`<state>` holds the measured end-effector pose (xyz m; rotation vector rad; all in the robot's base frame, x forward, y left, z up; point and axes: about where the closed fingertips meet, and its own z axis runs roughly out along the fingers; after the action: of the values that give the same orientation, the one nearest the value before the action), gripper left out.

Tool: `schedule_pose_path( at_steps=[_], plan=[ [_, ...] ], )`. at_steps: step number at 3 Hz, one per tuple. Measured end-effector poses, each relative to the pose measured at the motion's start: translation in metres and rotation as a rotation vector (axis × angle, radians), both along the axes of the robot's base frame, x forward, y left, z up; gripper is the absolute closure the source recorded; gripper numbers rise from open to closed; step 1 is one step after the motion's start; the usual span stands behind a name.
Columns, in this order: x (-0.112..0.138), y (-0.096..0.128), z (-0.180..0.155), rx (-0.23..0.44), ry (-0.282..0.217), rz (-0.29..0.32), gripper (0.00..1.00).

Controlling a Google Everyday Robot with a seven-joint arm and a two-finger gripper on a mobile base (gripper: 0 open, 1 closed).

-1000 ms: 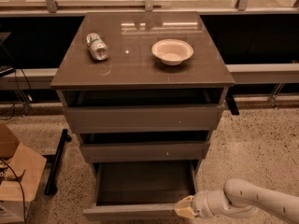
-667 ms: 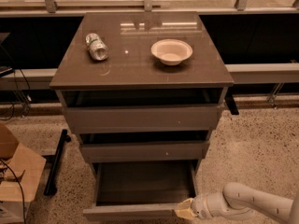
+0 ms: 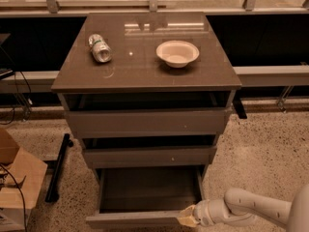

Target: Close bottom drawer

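The bottom drawer [image 3: 147, 197] stands pulled well out, nothing closed yet, the tool [image 3: 187, 216] at its front right corner, its grip impossible to tell.

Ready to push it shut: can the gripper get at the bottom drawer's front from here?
Probably yes. The gripper sits at the right end of the bottom drawer, against its front panel and seemingly in contact, and nothing stands between them.
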<state>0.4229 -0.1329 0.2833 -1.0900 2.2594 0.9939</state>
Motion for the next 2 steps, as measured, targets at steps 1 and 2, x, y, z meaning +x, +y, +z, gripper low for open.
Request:
schedule_pose_path(
  at_steps=[1, 2],
  plan=[
    [0.001, 0.002, -0.027, -0.042, 0.010, -0.010, 1.00],
    [0.004, 0.001, -0.048, -0.074, 0.010, -0.023, 1.00]
  ],
)
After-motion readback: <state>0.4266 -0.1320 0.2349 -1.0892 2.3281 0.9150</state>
